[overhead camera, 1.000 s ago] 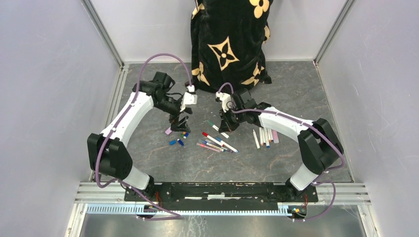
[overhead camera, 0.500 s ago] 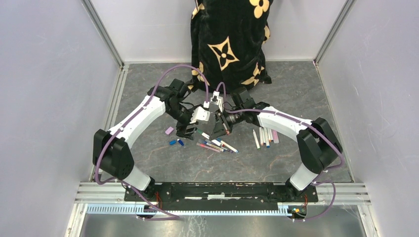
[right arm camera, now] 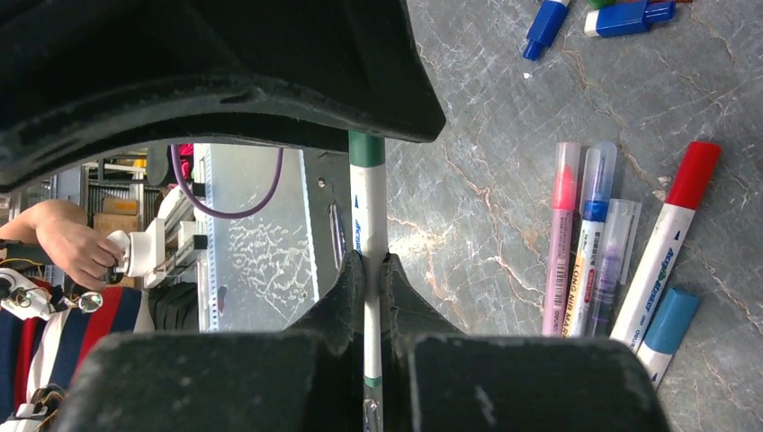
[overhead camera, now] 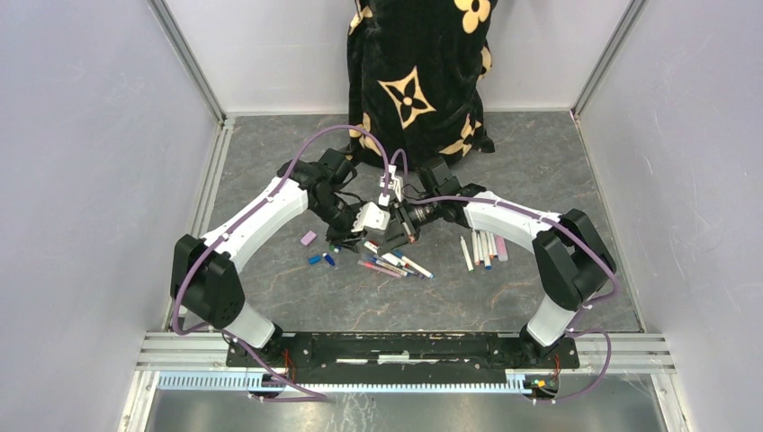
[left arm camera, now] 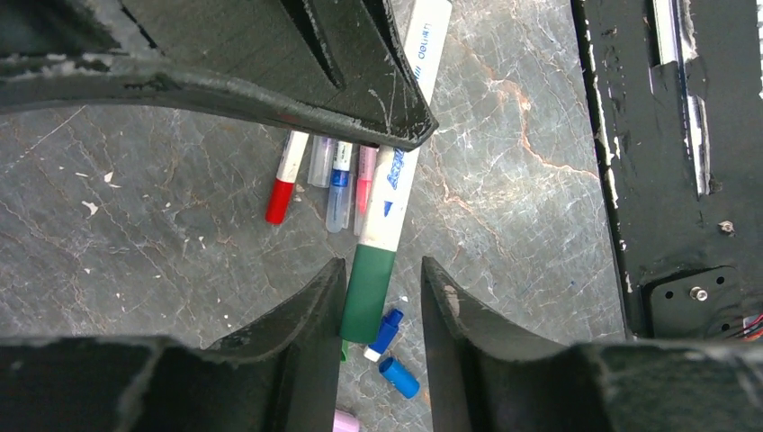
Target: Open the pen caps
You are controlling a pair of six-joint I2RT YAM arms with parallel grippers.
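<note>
Right gripper (right arm camera: 372, 265) clenched on pen (right arm camera: 369, 207); left gripper (left arm camera: 384, 270) straddling its green cap (left arm camera: 369, 292), not closed. Loose caps (overhead camera: 315, 259) left of pen pile (overhead camera: 387, 264); pile pens capped, pending.

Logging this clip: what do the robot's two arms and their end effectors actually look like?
The left arm and right arm have smooth white shell links between bulky black joint housings, and a purple cable loops along each. The left end effector and right end effector carry curved black fingers, scuffed with pale scratches.
</note>
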